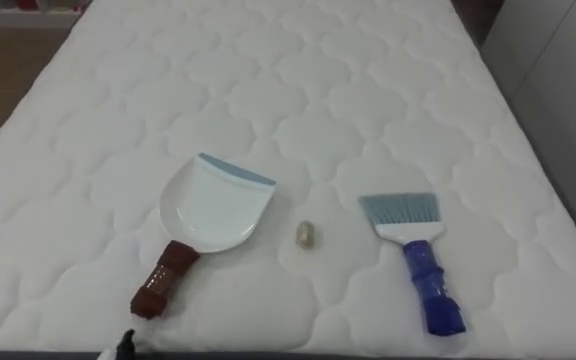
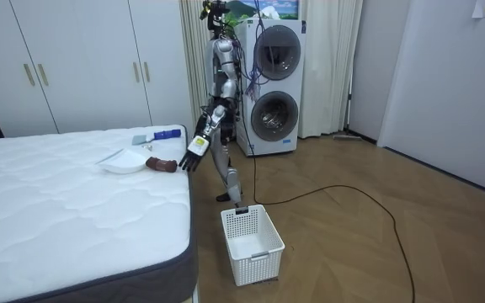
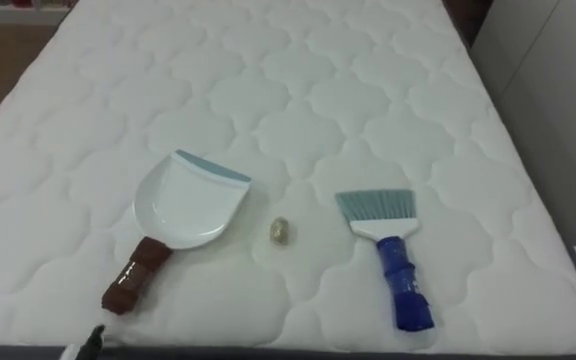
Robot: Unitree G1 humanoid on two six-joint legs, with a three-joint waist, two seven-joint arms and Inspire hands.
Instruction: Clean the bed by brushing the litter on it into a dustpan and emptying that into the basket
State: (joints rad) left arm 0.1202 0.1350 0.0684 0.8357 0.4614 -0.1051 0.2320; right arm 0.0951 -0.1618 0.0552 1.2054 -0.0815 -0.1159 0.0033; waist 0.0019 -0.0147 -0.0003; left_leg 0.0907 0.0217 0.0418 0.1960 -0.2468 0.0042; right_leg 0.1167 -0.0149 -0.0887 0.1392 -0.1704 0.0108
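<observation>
Quilted white mattress point(image 1: 368, 90), scalloped stitching, broad bare surface beyond the tools. White plastic dustpan point(image 1: 216, 205) with a blue lip and a ribbed brown handle pointing to the near edge; pale marks on the handle, too small to read. A small beige crumb point(image 1: 305, 235) lies between the dustpan and the brush point(image 1: 413, 250), touching neither; the brush has grey-blue bristles and a knobbly blue handle. The robot stands at the bed's foot; its left hand point(image 2: 194, 150) hangs just beside the dustpan handle, fingers loosely extended and holding nothing. A white slatted basket point(image 2: 251, 244) sits on the wooden floor point(image 2: 377, 252), close beside the bed.
</observation>
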